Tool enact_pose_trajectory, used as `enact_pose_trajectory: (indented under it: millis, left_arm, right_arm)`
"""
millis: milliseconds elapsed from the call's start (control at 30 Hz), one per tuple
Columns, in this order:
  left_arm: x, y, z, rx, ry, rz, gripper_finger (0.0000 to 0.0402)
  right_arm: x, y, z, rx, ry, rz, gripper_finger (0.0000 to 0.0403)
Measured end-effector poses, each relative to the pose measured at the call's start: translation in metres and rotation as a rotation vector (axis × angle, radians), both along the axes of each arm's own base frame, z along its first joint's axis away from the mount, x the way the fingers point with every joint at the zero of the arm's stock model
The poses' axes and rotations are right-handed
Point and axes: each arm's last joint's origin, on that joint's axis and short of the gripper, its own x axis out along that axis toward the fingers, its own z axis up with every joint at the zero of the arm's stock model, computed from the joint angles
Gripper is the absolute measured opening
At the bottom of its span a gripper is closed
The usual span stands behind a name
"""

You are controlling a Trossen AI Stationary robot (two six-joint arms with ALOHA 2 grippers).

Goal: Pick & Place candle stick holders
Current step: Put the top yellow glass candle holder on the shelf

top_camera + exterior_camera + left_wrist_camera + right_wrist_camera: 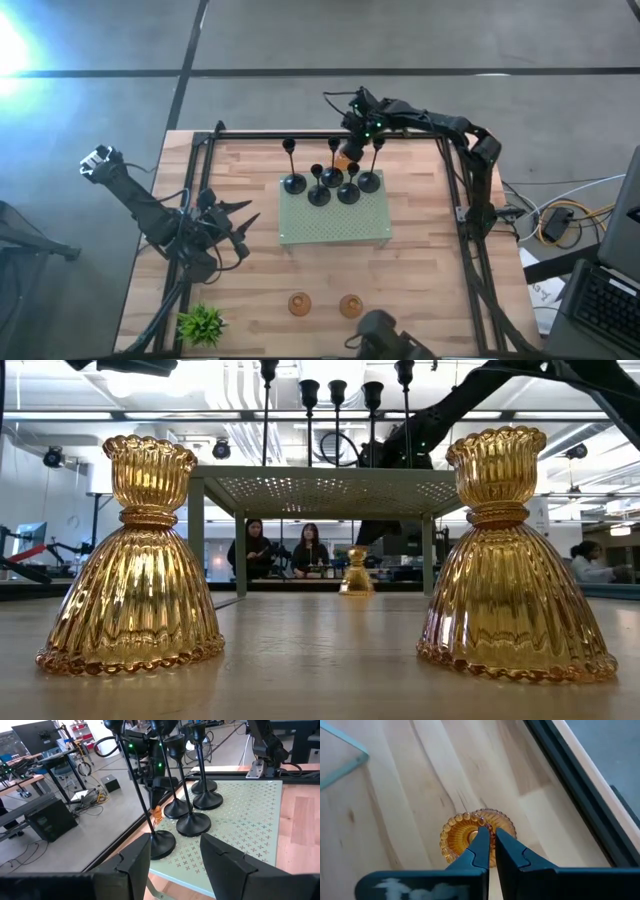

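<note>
Several black candle stick holders (330,185) stand by their round bases on a green perforated stand (335,228) at mid table. Beyond the stand's far edge is an amber holder (343,158), with my right gripper (350,150) shut on it from above. Two more amber holders (299,303) (350,305) stand on their bases near the front edge. My left gripper (175,865) waits open at the table's left, level, pointing at the black holders (192,822). My right gripper pinches the amber holder's top cup (475,834) at its rim, between the two fingertips (481,840). The fingers come from above, slanting down. The holder stays upright below them (356,572). Its base rests on the table.
A small green plant (203,323) sits at the front left corner. A black frame rail (580,795) runs along the table's edge next to the right gripper. People sit in the room beyond the table (280,550).
</note>
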Motion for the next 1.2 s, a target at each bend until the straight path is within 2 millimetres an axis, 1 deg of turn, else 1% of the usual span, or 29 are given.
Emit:
enact_pose_trajectory:
  millis: [167, 333, 533, 733, 833, 967, 1200]
  left_arm:
    - [0.0, 0.0, 0.0, 0.0, 0.0, 0.0, 0.0177]
    - [0.0, 0.0, 0.0, 0.0, 0.0, 0.0, 0.0177]
    - [0.0, 0.0, 0.0, 0.0, 0.0, 0.001, 0.0177]
    - [0.0, 0.0, 0.0, 0.0, 0.0, 0.001, 0.0177]
    - [0.0, 0.0, 0.0, 0.0, 0.0, 0.001, 0.0177]
    - [0.0, 0.0, 0.0, 0.001, 0.0, 0.0, 0.0177]
    - [0.0, 0.0, 0.0, 0.0, 0.0, 0.0, 0.0177]
  right_arm:
    - [-0.012, -0.002, 0.001, 0.02, 0.042, -0.004, 0.0008]
    - [-0.024, -0.004, -0.002, 0.058, 0.085, -0.01, 0.0008]
    - [-0.031, -0.004, -0.009, 0.077, 0.103, -0.014, 0.0008]
    - [-0.039, -0.007, -0.006, 0.08, 0.102, -0.033, 0.0008]
    - [-0.048, -0.007, -0.001, 0.078, 0.104, -0.058, 0.0008]
    - [-0.066, -0.005, 0.003, 0.076, 0.108, -0.103, 0.0008]
    - [-0.105, 0.008, -0.001, 0.083, 0.082, -0.21, 0.0008]
